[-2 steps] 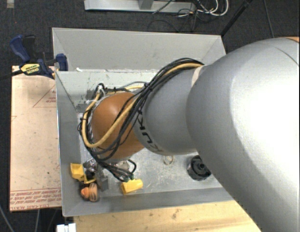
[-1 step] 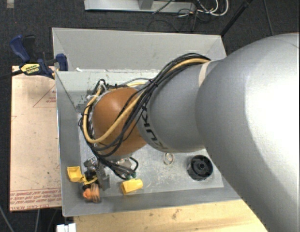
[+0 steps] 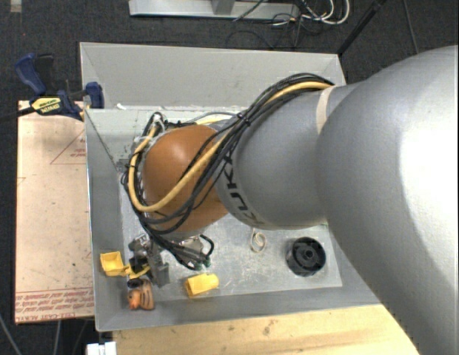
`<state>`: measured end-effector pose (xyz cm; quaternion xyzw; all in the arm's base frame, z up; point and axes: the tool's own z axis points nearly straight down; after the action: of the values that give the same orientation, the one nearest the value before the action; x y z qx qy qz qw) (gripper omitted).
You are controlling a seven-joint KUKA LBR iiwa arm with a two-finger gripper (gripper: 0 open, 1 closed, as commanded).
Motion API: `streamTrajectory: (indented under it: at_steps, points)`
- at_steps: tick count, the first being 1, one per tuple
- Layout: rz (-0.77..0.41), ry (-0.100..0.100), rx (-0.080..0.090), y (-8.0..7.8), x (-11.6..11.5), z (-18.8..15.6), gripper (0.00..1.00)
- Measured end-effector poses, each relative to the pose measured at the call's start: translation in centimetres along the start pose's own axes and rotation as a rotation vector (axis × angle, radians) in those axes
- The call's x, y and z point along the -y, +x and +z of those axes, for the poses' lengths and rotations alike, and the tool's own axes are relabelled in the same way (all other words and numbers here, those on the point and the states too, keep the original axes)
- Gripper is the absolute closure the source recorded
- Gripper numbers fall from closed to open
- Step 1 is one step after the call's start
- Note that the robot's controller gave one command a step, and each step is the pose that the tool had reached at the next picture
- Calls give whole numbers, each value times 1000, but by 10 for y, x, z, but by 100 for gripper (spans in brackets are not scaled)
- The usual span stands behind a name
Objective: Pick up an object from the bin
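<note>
My gripper [image 3: 153,265] hangs under the arm's wrist in the bin's front left corner, low over the floor. A yellow block [image 3: 111,262] lies just to its left, close against it. In front of it, near the front wall, sits a small brown and orange lumpy thing [image 3: 141,296]. A second yellow block [image 3: 202,284] lies a little to its right. Whether the gripper touches any of them is hidden by its own body and cables.
A black round part [image 3: 306,256] rests at the bin's front right, and a small pale ring [image 3: 258,240] lies on the floor between it and the gripper. The arm and its orange cover hide the middle and back of the bin.
</note>
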<state>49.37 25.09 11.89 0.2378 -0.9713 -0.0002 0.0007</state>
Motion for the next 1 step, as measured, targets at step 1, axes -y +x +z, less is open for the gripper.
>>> streamTrajectory:
  at_steps: [1]
  points:
    - [0,0,5,-1,0,-17,100]
